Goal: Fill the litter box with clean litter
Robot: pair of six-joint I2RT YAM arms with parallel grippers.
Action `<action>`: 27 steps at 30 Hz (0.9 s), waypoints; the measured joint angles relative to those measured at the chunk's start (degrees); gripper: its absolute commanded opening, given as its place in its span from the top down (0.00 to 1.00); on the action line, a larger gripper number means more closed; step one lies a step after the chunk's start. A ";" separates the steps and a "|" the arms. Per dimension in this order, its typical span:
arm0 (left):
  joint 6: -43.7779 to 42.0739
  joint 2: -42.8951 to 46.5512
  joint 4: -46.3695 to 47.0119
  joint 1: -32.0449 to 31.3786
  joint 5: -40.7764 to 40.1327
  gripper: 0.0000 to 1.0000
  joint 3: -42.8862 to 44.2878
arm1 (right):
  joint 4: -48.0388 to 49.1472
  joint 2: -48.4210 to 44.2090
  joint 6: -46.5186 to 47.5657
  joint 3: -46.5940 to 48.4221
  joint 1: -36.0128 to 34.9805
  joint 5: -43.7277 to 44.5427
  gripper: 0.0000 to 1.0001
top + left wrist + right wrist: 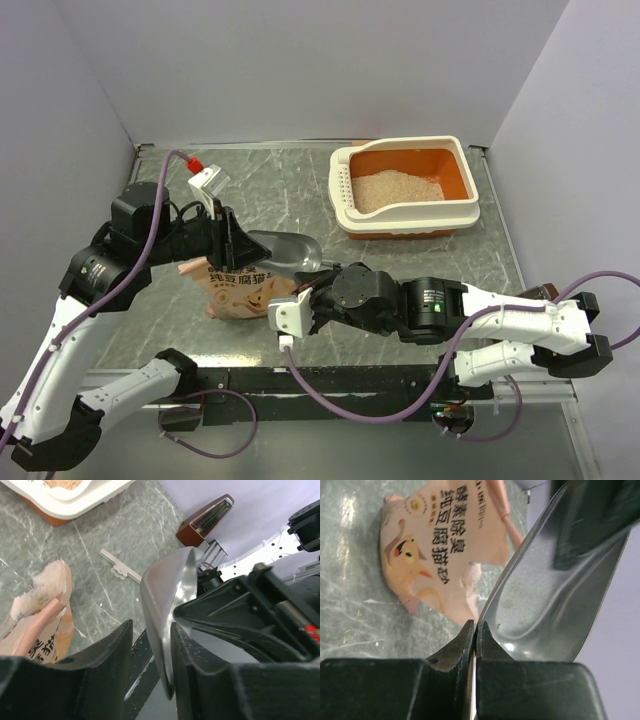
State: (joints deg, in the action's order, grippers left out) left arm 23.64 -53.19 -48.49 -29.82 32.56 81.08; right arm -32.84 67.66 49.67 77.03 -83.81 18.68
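clamping the metal scoop (545,605) toward the worktop's (280,190) near edge, right fingers (469,645) are shut tight; left fingers (122,650) straddle its rim, half open.

Grey marbled table (270,190), litter box (410,215) at far right, tan printed bag (240,295) standing near centre-left

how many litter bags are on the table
1. The printed bag stands upright on the table, left of centre toward the near edge; the metal scoop overlaps its upper end in the top view. No other shows, though some of the table is hidden.
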 measured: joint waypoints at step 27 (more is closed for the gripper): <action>-6.84 9.16 -1.88 0.02 -9.99 0.99 -6.01 | 12.76 -9.94 -19.61 -2.45 10.62 -2.32 0.34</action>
State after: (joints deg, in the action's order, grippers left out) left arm 16.80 -44.03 -50.37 -29.80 22.57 75.07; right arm -20.08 57.71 30.06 74.59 -73.19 16.36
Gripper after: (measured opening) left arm 0.025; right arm 0.714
